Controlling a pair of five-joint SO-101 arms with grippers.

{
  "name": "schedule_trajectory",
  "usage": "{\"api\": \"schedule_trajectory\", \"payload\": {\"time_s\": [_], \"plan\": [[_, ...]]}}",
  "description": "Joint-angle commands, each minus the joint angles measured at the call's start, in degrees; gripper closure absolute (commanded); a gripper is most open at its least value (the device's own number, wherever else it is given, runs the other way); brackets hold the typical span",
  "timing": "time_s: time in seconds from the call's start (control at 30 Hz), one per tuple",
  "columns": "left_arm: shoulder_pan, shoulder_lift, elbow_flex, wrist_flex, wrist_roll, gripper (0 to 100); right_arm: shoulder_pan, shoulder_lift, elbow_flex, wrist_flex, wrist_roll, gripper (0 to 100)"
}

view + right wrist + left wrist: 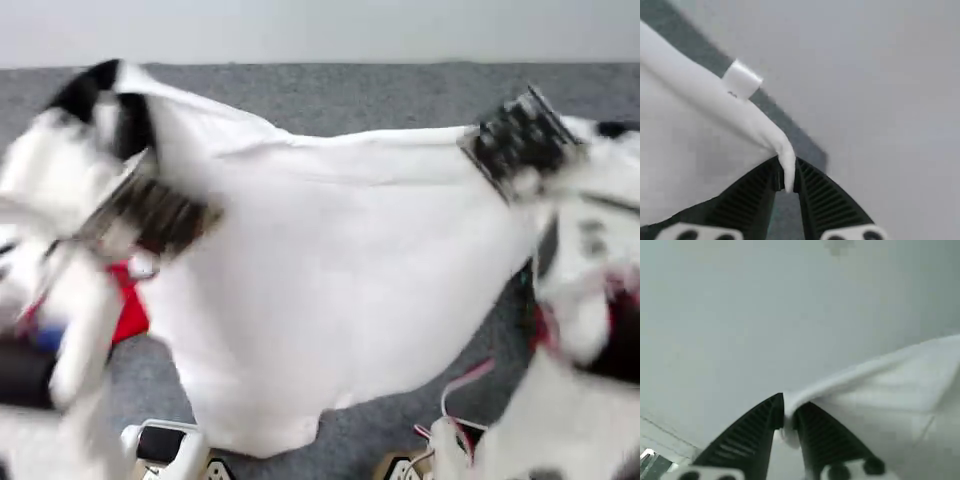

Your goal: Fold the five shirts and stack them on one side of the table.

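Observation:
A white shirt [330, 290] hangs spread out in the air above the grey table [380, 95], held up by its top edge between both arms. My left gripper [200, 220] is shut on the shirt's upper left corner; in the left wrist view its black fingers [757, 427] pinch a fold of the white cloth [890, 405]. At the shirt's upper right corner my right gripper [480, 150] is shut too, and the right wrist view has its fingers [815, 192] clamped on the hem [690, 150], near a small white label [741, 79].
A red piece of cloth [128, 310] shows behind the left arm at the table's left side. The arm bases [165, 445] and loose cables [460, 400] sit along the near edge. A pale wall stands behind the table.

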Motion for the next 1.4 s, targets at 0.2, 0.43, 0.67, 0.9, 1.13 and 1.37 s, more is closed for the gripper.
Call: {"api": "schedule_trajectory", "payload": {"time_s": [0.2,0.43,0.67,0.9,1.13,1.37], "plan": [[-0.2,16.3,15.9,-29.3,-0.4,99,-5.1,10.2,22.2,-26.6,-4.4,98.8],[-0.3,34.3,9.5,-40.4,-0.4,99,-4.7,21.8,25.1,-45.1,-4.4,98.8],[-1.8,50.5,-7.3,-40.3,-0.4,99,-4.6,31.3,24.4,-60.4,-4.2,98.8],[-4.0,58.7,-18.6,-27.2,-0.4,99,-2.0,40.0,16.2,-61.2,-4.1,98.8],[-3.3,59.5,-21.0,-16.1,-0.4,99,-1.4,43.3,13.2,-59.7,-1.4,98.8],[-2.3,57.8,-22.6,-2.7,-2.5,99,-2.4,40.0,13.2,-51.4,-1.4,98.8]]}}
